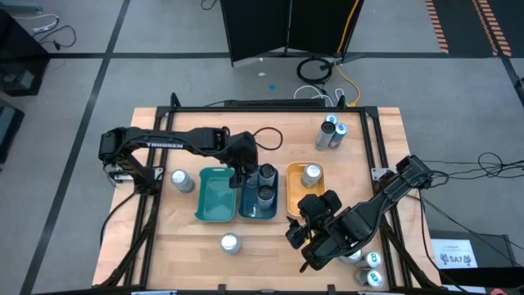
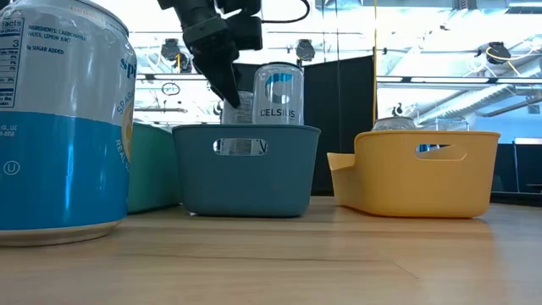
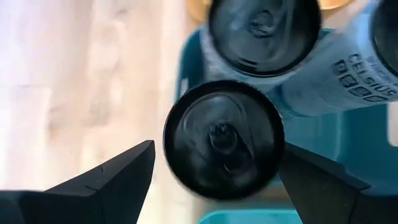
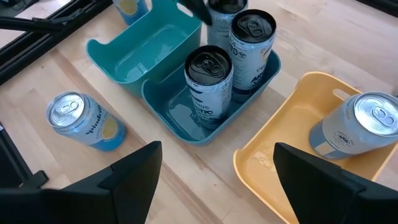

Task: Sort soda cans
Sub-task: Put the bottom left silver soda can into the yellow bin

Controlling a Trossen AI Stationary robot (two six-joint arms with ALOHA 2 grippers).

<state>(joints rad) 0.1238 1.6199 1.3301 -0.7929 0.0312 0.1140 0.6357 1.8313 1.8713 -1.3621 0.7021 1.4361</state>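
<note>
I have the left gripper (image 1: 243,174) hanging over the dark blue tray (image 1: 248,209), its fingers (image 3: 106,180) spread either side of a black-topped can (image 3: 224,140) without touching it; that can stands upright in the tray just beside two more cans (image 4: 231,53). My right gripper (image 1: 315,238) waits near the front right of the desk (image 1: 262,246), fingers open and empty, looking toward a silver can (image 4: 357,127) in the orange tray (image 4: 280,155), an empty teal tray (image 4: 140,53) and a blue can (image 4: 84,121) standing on the desk
</note>
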